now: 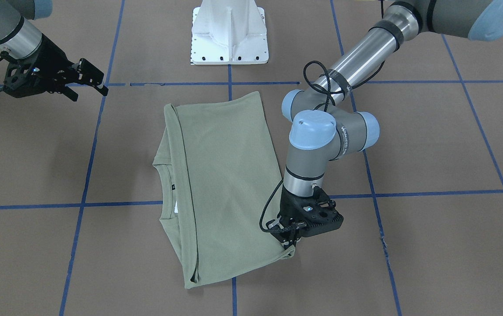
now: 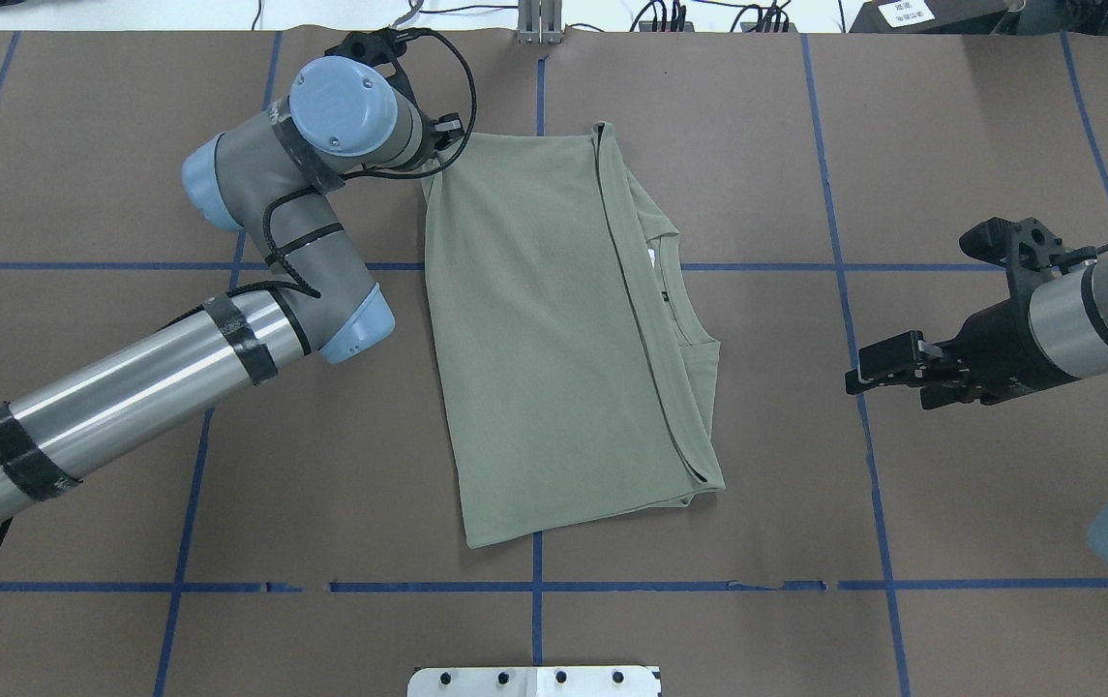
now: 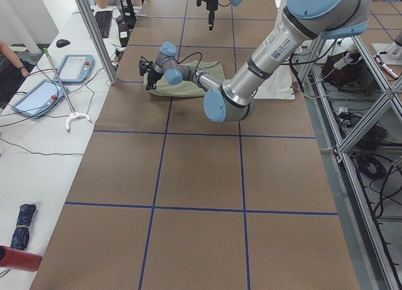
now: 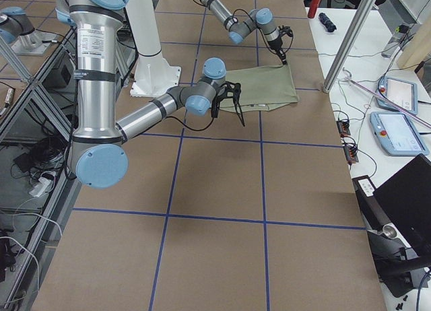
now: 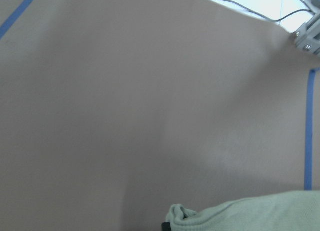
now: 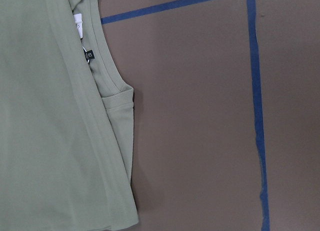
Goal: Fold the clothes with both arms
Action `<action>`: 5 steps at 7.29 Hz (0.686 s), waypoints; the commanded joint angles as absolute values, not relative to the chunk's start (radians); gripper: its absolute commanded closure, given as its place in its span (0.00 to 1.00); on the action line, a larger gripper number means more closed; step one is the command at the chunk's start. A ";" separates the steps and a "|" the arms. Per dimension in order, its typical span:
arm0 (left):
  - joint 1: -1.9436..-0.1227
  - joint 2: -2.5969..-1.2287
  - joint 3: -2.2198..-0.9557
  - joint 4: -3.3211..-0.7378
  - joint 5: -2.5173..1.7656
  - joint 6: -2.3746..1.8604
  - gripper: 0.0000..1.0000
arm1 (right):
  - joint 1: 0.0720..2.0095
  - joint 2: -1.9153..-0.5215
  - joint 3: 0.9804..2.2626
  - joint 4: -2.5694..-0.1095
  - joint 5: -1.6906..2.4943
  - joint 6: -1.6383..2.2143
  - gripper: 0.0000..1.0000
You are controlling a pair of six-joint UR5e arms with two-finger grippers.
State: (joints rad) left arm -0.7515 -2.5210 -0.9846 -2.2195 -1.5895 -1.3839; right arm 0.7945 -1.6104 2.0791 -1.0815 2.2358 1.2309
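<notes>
Overhead exterior view puts the green shirt [image 2: 554, 329] folded lengthwise at the middle of the brown table [image 2: 950, 126], its neckline [image 2: 670, 290] toward 3 o'clock. My left gripper [image 1: 290, 240] stands at the shirt's 11 o'clock corner, jaws narrow, pinching that puckered corner. My right gripper [image 2: 878, 373] hangs clear of the cloth at 3 o'clock, jaws apart, holding nothing.

There's little here that can actually be read. White lettering runs along the left arm [image 1: 343, 138] near its wrist, but it's sideways and I can't make it out. Inside the collar of the shirt [image 6: 40, 141], a small black tag [image 6: 88, 55] carries one pale mark, unclear. A white sign [image 2: 912, 12] beyond the table [image 2: 950, 145] has dark characters that are too small to read.
</notes>
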 commanded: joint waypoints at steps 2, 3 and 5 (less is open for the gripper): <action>-0.753 -2.600 -0.850 -2.292 -1.533 -1.285 0.01 | 0.795 -1.595 2.080 -1.081 2.235 1.230 0.00; -0.759 -2.600 -0.850 -2.292 -1.532 -1.270 0.00 | 0.795 -1.594 2.080 -1.081 2.233 1.230 0.00; -0.797 -2.602 -0.868 -2.292 -1.546 -1.205 0.00 | 0.793 -1.577 2.076 -1.084 2.215 1.230 0.00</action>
